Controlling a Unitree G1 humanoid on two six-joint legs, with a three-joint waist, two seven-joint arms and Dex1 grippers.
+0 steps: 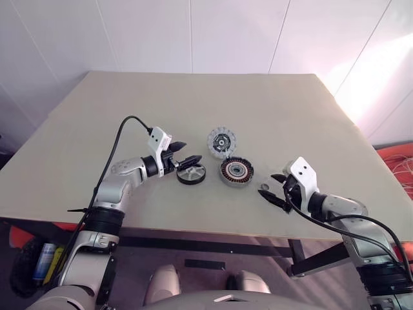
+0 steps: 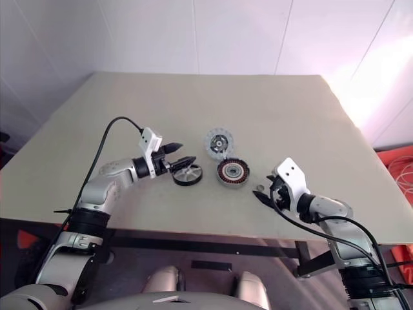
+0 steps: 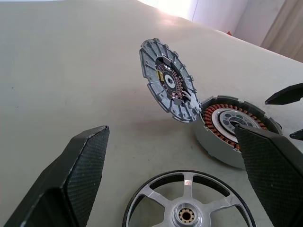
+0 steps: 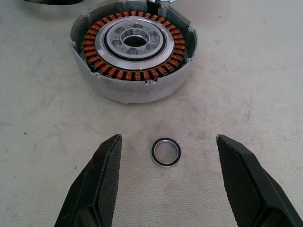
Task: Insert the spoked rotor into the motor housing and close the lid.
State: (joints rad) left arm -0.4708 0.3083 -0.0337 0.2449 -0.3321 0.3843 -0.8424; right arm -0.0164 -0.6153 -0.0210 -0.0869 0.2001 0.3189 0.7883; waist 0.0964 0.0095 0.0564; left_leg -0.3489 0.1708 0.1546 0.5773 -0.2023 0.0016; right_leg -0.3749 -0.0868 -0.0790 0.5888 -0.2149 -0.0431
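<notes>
Now left claw (image 1: 186, 152) open over spoked rotor (image 1: 191, 172), motor housing (image 1: 236, 171) beside

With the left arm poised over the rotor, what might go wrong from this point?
The left gripper stands open over the spoked rotor, fingers near its rim; an off-centre close might push it away. The small ring lies between the open right gripper fingers, beside the motor housing; it may get knocked. The lid touches the housing and could shift during insertion.
</notes>
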